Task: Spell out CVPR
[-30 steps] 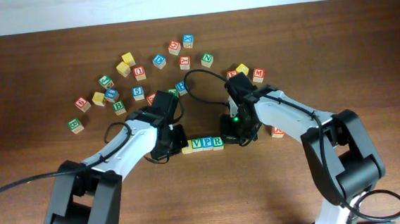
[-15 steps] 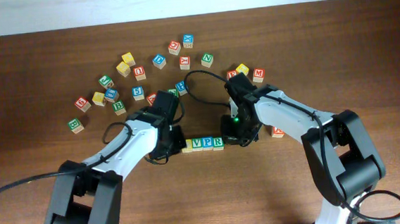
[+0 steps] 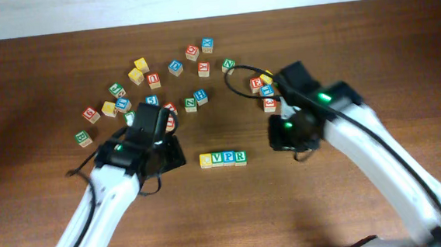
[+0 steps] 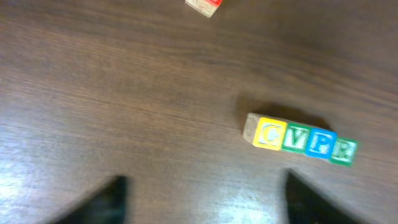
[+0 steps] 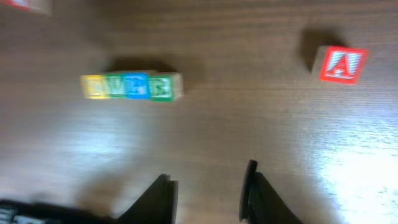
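Note:
Four letter blocks stand in a tight row (image 3: 223, 158) at the table's middle: yellow C, green V, blue P, green R. The row also shows in the left wrist view (image 4: 301, 140) and, blurred, in the right wrist view (image 5: 132, 86). My left gripper (image 3: 170, 154) hangs to the left of the row, apart from it. In its wrist view the left gripper (image 4: 202, 199) is wide open over bare wood. My right gripper (image 3: 284, 137) is off to the row's right. The right gripper (image 5: 207, 186) is partly open in its own view, with nothing between the fingers.
Several loose letter blocks (image 3: 151, 80) lie scattered across the back of the table, from far left to behind the right arm. A red A block (image 5: 340, 64) sits right of the row. Another red block (image 4: 204, 5) lies beyond the left gripper.
Both grippers have opened and pulled back from the ends of the row, the left one leftward, the right one rightward. The row stays in place.

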Controlling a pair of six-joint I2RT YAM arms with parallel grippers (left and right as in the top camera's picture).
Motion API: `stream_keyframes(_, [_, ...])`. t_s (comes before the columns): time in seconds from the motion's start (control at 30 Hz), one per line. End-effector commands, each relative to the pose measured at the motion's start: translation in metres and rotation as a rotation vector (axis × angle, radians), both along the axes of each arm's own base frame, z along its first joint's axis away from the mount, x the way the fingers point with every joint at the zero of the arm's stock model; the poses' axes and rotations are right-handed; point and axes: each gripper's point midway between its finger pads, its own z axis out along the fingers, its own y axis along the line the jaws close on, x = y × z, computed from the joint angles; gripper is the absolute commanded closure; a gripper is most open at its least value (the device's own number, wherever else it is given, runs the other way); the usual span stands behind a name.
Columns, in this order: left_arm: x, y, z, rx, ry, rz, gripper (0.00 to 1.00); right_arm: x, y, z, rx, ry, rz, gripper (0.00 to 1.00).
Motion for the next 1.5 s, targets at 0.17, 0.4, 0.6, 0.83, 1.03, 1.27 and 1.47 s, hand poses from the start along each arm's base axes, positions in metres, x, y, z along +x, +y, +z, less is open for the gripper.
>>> stream_keyframes(0.17, [-0.013,0.008,0.031,-0.012,-0.065,0.008,0.01,-0.101,-0.026,0.110,0.101,-0.356,0.067,0.02])
stream_keyframes(0.4, [-0.013,0.008,0.031,-0.013,-0.066,0.008,0.01,-0.123,-0.047,0.138,0.158,-0.513,0.043,0.02])
stream_keyframes(0.6, [-0.013,0.008,0.031,-0.013,-0.066,0.008,0.01,-0.123,-0.047,0.138,0.158,-0.513,0.043,0.02])
stream_keyframes(0.83, [-0.013,0.008,0.031,-0.013,-0.066,0.008,0.01,-0.116,-0.060,0.138,0.136,-0.519,-0.040,0.02])
stream_keyframes(1.03, [-0.013,0.008,0.031,-0.013,-0.066,0.008,0.01,-0.106,-0.109,0.136,0.031,-0.551,-0.285,0.02])
stream_keyframes(1.27, [-0.013,0.008,0.031,-0.013,-0.066,0.008,0.01,-0.096,-0.120,0.109,0.051,-0.731,-0.343,0.02])
stream_keyframes(1.47, [-0.013,0.008,0.031,-0.013,-0.066,0.008,0.01,-0.116,-0.145,0.084,-0.052,-0.731,-0.420,0.02])
